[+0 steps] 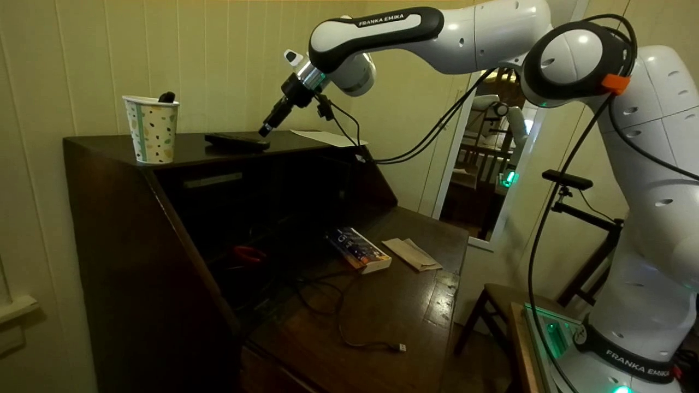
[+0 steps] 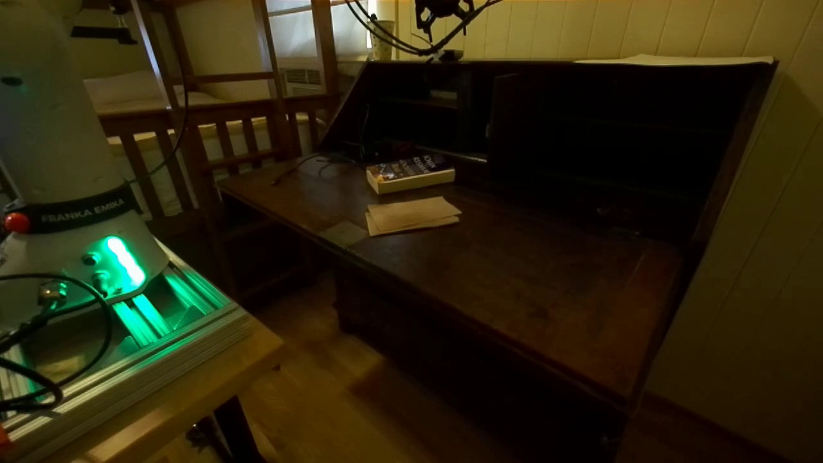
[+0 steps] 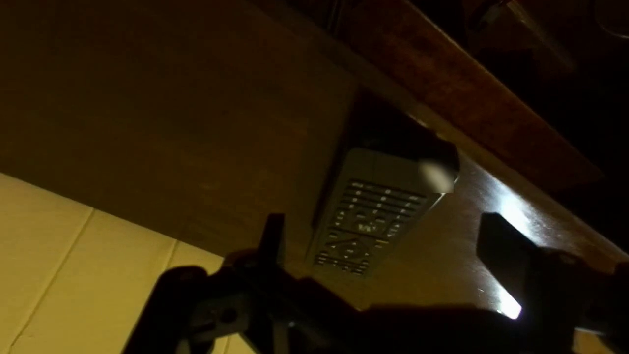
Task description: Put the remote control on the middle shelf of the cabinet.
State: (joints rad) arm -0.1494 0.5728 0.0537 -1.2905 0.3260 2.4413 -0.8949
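The black remote control lies flat on top of the dark brown cabinet, close to the top's front edge. It also shows as a small dark shape in an exterior view. In the wrist view the remote control lies with its buttons up, between and beyond the fingers. My gripper points down at a slant just above the remote's end. In the wrist view the gripper is open, fingers wide apart, holding nothing. The cabinet's shelved inside is very dark; a shelf edge shows faintly.
A paper cup stands on the cabinet top beside the remote, and white paper lies on the other side. The desk board holds a book, folded brown paper and a cable. A red object lies inside.
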